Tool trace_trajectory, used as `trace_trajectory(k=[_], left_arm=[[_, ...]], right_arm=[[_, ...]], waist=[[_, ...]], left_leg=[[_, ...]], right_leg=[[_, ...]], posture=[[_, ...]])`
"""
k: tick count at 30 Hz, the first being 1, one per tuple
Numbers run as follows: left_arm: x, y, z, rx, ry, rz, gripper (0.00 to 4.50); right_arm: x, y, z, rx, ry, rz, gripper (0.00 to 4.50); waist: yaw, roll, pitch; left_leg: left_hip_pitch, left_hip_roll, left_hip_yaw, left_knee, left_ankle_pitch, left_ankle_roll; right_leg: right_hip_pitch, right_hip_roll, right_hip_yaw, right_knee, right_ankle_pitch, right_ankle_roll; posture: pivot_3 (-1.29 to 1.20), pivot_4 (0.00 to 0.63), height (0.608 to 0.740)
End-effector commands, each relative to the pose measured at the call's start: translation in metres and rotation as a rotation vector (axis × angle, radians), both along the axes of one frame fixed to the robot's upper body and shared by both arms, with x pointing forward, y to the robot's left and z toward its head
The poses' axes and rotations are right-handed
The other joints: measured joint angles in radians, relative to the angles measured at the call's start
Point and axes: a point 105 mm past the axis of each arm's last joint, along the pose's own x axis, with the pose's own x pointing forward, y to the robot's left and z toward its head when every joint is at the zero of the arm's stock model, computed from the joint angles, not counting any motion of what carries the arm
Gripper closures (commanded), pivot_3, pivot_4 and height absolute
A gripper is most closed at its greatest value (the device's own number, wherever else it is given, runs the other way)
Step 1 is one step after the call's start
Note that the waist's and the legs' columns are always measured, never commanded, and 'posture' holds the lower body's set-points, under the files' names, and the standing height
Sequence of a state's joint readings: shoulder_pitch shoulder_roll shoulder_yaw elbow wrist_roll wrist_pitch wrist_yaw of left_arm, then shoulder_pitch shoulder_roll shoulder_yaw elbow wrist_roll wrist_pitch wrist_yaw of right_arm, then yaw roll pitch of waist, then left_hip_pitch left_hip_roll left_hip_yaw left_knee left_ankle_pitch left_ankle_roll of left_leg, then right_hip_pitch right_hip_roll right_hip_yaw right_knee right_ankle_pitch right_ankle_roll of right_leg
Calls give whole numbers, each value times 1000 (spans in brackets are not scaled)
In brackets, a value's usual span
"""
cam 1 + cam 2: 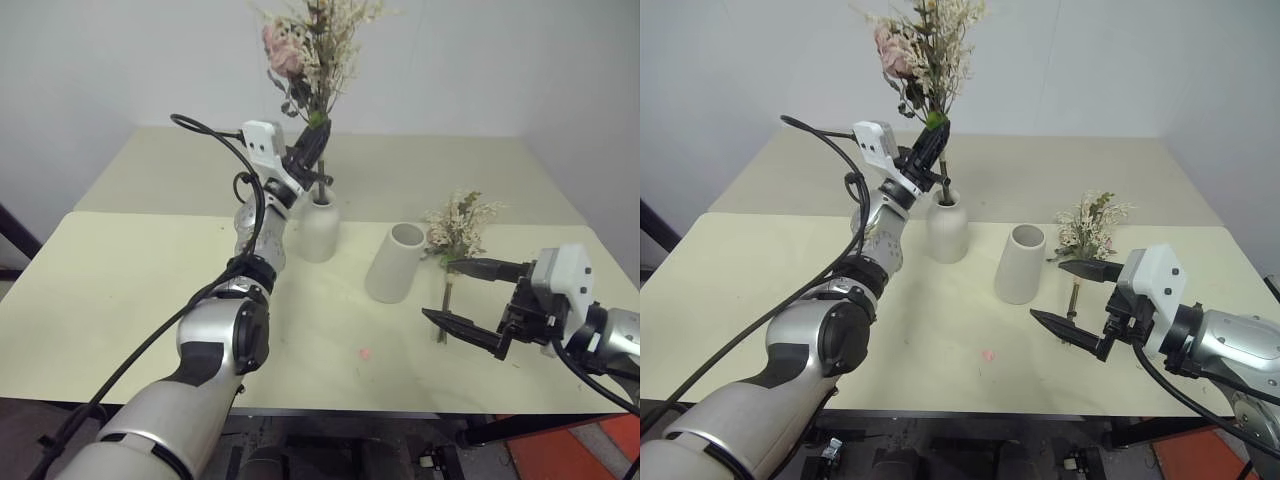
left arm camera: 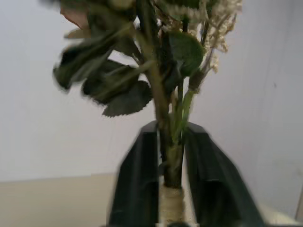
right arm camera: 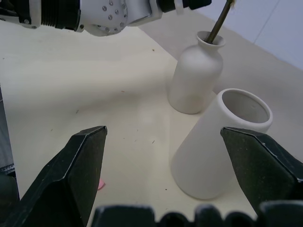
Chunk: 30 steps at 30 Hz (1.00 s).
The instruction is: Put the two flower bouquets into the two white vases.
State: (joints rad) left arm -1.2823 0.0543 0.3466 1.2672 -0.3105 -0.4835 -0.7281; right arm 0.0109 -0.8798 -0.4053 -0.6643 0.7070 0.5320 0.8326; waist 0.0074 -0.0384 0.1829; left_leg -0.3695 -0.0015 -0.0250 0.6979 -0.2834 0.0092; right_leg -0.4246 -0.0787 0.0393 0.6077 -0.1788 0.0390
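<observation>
At upper centre of the head view, one bouquet is grasped by the left claw, its stems reaching into the bottle-shaped vase. Right of it, the tapered vase is seen on the surface. At lower right, the right claw is spread wide, released, beside the second bouquet.

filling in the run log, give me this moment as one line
left end effector: fingers around first bouquet stems, stems in bottle vase | right end effector: open, empty | second bouquet: on table | wide vase: empty
</observation>
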Motion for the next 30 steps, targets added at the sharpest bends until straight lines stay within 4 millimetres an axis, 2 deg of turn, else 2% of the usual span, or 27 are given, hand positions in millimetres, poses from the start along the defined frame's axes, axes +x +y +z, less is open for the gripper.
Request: trace_trajectory(k=[1,8,9,13,16,21,26,30], left_arm=[[-6,-1,13,50,-90,11,2514],[-7,9,16,74,-115,20,210],[-7,11,15,96,-123,16,7],[-6,22,0,262,-99,15,7],[-18,44,-4,305,-130,-32,7],[-49,76,0,364,-158,-31,7],[-93,105,-9,539,-142,-34,7],[-128,121,-12,663,-108,-78,7]], right_arm=[[-2,1,7,-5,-43,2,0],[1,-1,7,-18,-42,-11,0],[2,-1,7,-17,-41,-14,0],[8,-7,6,-29,-32,-68,0],[32,-18,7,-18,-6,-229,0],[75,-36,2,-2,122,-467,0],[112,-46,-26,-2,347,-631,0],[136,-56,-42,24,430,-751,0]], waist=[[1,0,0],[1,0,0],[1,0,0],[-4,0,0],[-20,1,0],[-26,1,0],[-26,1,-1],[-22,2,0]], left_leg=[[0,0,0,0,0,0],[0,0,0,0,0,0],[0,0,0,0,0,0],[0,0,0,0,0,0],[1,1,0,0,0,0],[0,2,0,-1,0,0],[0,2,0,-3,0,0],[0,2,0,-2,0,0]], right_leg=[[0,0,0,0,0,0],[0,0,0,0,0,0],[0,0,0,0,0,0],[0,0,0,1,0,0],[0,0,1,2,0,0],[-2,1,2,3,0,-1],[-4,1,3,4,1,-1],[-4,1,2,3,1,-1]], posture=[[0,150,740],[0,150,740],[0,150,740],[0,150,740],[0,150,740],[0,150,740],[0,150,740],[0,150,740]])
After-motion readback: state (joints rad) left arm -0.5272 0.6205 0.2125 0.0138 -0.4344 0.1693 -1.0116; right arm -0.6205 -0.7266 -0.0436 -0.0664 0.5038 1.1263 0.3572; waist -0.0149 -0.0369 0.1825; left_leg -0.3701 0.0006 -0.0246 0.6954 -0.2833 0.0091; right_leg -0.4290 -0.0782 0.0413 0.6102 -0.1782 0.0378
